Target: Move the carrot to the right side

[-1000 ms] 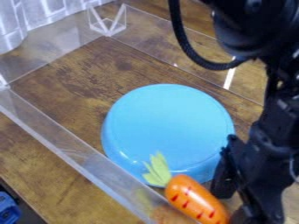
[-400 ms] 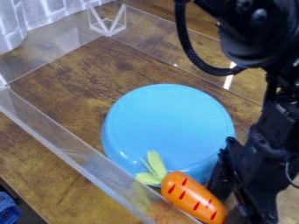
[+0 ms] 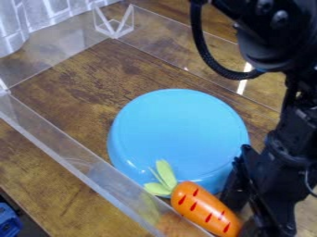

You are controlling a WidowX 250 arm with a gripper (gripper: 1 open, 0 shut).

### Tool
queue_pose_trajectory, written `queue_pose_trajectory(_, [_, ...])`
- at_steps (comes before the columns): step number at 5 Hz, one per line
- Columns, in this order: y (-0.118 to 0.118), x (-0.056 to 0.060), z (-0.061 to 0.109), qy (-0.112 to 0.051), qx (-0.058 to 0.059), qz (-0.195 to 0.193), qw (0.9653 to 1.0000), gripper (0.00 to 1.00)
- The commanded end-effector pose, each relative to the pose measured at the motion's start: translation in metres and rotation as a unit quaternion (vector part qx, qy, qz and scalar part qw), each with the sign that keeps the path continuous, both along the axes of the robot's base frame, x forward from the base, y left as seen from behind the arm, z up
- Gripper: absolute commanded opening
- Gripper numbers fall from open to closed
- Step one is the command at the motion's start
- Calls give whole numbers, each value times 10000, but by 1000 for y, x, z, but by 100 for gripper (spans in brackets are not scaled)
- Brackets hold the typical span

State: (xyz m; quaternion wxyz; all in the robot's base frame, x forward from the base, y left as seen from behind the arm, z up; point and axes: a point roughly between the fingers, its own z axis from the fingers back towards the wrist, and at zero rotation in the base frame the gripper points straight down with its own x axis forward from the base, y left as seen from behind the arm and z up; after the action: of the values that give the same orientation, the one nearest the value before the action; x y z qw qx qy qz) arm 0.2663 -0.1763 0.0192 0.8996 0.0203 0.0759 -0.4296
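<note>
1 carrot (image 3: 206, 207), bottom center-right of frame, against 1 blue bowl (image 3: 179, 136).
No readable text. 1 claw (image 3: 251, 211) at lower right, beside carrot; opening and grip can't be told, arm (image 3: 287, 120) hides part. 1 clear wall (image 3: 93, 167) runs along carrot's lower-left side. White cloth (image 3: 44, 18), upper left.

The brown wooden worktop (image 3: 77, 88) carries 1 blue bowl (image 3: 177, 137), lying beside the clear wall (image 3: 77, 159).
</note>
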Motion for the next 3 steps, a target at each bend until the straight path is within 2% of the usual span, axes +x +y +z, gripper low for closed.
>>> queue_pose_trajectory(1, [8,7,3,-40,-12,1,10000,0])
queue_pose_trajectory(3, [8,11,3,17,40,-36,10000,0])
